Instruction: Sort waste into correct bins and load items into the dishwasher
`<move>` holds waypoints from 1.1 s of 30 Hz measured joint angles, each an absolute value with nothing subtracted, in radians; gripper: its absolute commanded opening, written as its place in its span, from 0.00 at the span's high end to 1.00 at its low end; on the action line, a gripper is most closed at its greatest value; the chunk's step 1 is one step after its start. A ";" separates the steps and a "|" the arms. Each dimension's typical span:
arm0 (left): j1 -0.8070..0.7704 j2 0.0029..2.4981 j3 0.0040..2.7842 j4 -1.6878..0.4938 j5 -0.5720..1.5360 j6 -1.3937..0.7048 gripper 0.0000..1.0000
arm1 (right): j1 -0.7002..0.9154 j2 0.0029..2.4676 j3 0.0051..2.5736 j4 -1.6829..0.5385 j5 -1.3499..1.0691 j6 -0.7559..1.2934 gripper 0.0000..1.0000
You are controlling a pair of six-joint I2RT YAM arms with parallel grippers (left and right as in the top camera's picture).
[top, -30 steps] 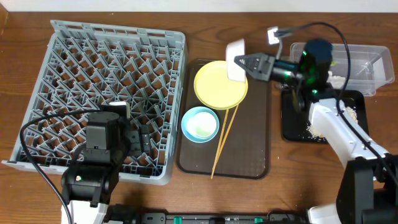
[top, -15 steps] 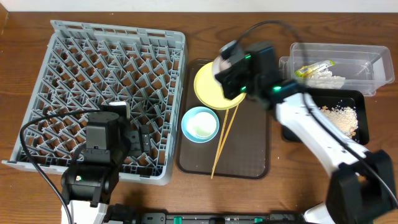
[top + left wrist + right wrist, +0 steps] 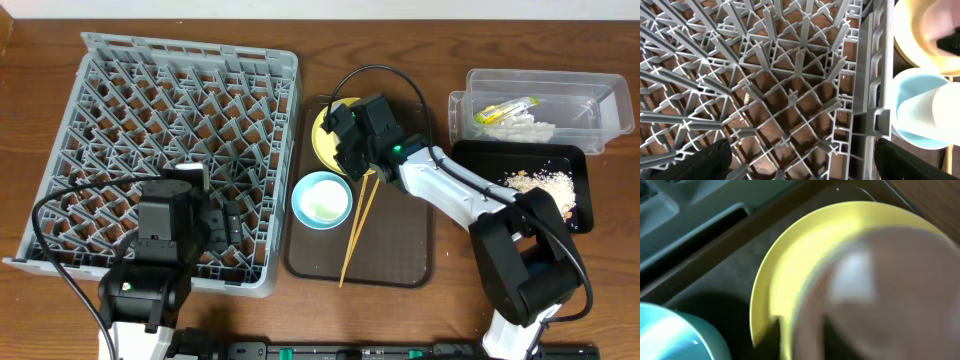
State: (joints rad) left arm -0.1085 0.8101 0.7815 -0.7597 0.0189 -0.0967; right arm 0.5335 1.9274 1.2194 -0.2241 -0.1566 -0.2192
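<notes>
The right end effector [image 3: 345, 140] hangs low over the yellow plate [image 3: 323, 148] on the brown tray [image 3: 400, 250] on the surface. A blurred pale shape fills its camera, so I cannot tell its grip. The left end effector [image 3: 805, 162] is spread wide and empty above the grey rack [image 3: 150, 100]. The blue bowl [image 3: 321, 198] sits just beside the plate.

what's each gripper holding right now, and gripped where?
Left gripper: nothing, fingers apart over the grey rack. Right gripper: apparently the white bowl, a pale blur close to its camera above the yellow plate; where it is gripped cannot be told.
</notes>
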 measured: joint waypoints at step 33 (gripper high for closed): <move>-0.109 0.810 0.781 -0.760 0.019 -0.097 0.09 | 0.603 1.828 1.233 -0.620 -0.297 0.047 0.99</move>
